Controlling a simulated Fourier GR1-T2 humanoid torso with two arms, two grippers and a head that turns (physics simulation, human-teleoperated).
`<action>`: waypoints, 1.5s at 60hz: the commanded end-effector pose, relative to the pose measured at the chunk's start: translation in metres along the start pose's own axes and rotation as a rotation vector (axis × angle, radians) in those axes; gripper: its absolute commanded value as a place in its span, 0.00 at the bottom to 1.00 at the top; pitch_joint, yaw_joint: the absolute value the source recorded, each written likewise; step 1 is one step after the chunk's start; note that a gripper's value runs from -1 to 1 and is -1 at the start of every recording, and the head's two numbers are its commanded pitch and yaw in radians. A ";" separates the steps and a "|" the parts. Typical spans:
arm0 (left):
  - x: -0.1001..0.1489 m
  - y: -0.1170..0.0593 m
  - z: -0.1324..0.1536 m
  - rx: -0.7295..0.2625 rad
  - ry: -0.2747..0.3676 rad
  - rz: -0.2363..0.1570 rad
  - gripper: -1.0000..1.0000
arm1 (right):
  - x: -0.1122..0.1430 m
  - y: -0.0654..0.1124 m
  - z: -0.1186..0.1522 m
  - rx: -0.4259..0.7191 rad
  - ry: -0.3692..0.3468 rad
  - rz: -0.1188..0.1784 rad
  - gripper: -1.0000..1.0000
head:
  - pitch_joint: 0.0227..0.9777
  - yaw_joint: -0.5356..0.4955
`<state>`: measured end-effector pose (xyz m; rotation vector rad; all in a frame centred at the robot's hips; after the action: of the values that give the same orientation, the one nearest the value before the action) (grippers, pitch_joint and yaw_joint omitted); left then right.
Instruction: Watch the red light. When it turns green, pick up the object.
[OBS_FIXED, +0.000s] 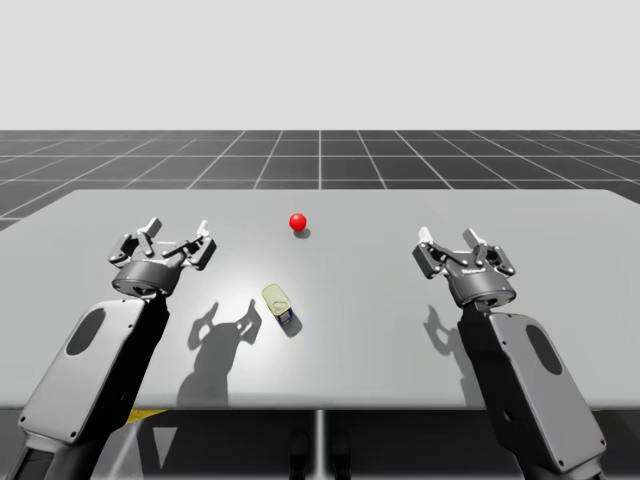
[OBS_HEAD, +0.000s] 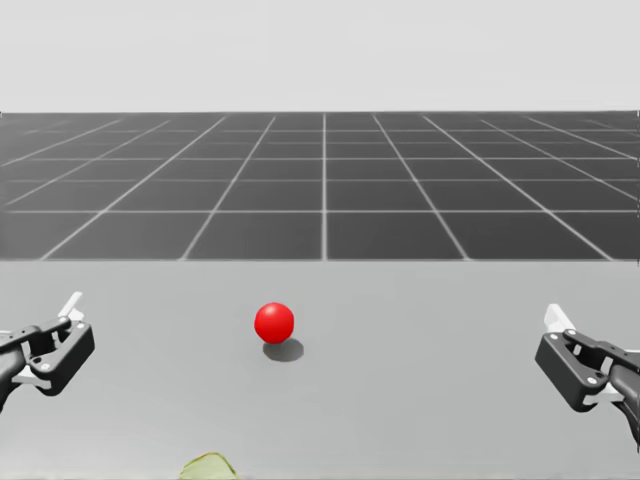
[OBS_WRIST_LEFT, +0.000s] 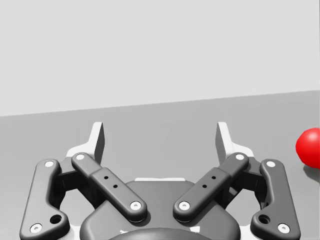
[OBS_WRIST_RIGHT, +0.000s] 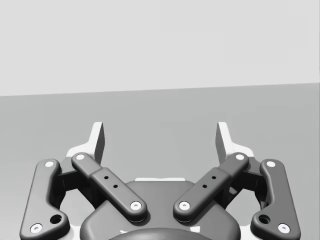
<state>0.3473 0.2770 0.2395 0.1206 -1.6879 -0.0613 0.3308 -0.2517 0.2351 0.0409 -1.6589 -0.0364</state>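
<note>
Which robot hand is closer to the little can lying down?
My left gripper: the blue can lies on its side nearer to it, while my right gripper is farther away.

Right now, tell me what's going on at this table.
Nothing is being handled yet. The light is red, so I am waiting. My left gripper and my right gripper are both open and hold nothing, one at each side of the table. The small blue can with a pale green end lies on its side between them, nearer the left gripper, untouched.
</note>
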 end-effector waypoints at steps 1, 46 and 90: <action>-0.001 -0.001 -0.001 -0.007 0.003 -0.009 0.00 | 0.000 0.001 0.000 0.000 0.001 0.005 0.00 | 0.48 0.55; 0.000 -0.003 0.001 -0.024 -0.006 -0.007 0.00 | 0.000 0.002 0.000 -0.004 0.003 0.021 0.00 | 0.58 0.61; 0.000 -0.003 0.002 -0.024 -0.010 -0.009 0.00 | 0.000 0.001 0.000 -0.009 0.002 0.027 0.00 | 0.59 0.61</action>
<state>0.3454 0.2738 0.2393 0.1092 -1.6957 -0.0885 0.3307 -0.2501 0.2349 0.0130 -1.6572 -0.0233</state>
